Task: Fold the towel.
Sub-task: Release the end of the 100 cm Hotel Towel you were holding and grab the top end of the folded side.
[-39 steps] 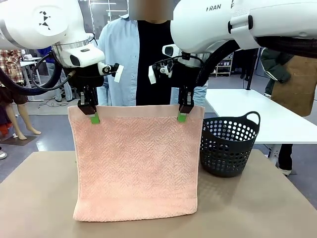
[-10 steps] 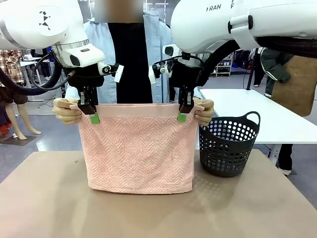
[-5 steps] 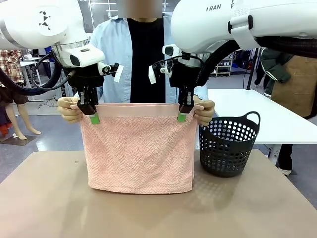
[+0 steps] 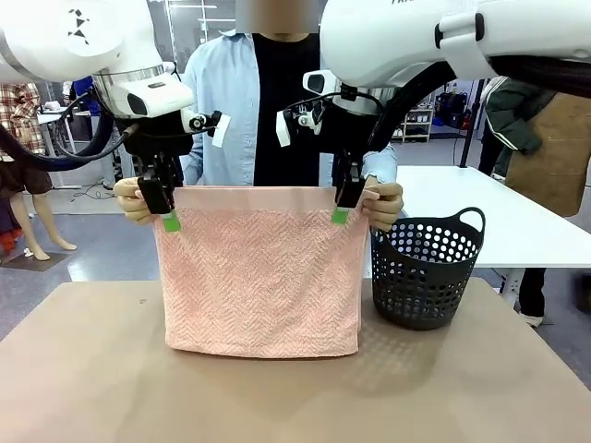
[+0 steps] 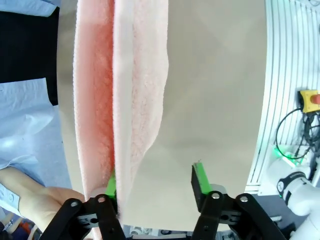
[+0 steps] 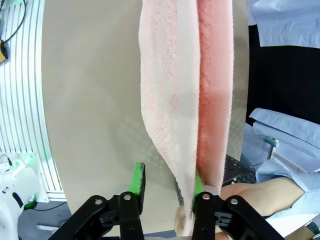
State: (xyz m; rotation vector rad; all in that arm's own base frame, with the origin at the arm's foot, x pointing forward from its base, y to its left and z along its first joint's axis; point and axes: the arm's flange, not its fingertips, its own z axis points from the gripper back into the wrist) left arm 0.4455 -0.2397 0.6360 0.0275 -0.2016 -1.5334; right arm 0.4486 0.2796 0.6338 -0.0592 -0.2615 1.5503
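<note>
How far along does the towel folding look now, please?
Done: the towel hangs doubled. In hand: the person's hands pinch its top corners; the left claw and right claw stand open there. Left: any further fold, then laying it on the table.

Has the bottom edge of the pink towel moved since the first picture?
Yes. In the front view, the bottom edge of the towel has risen, from well below the base of the basket to just under it.
</note>
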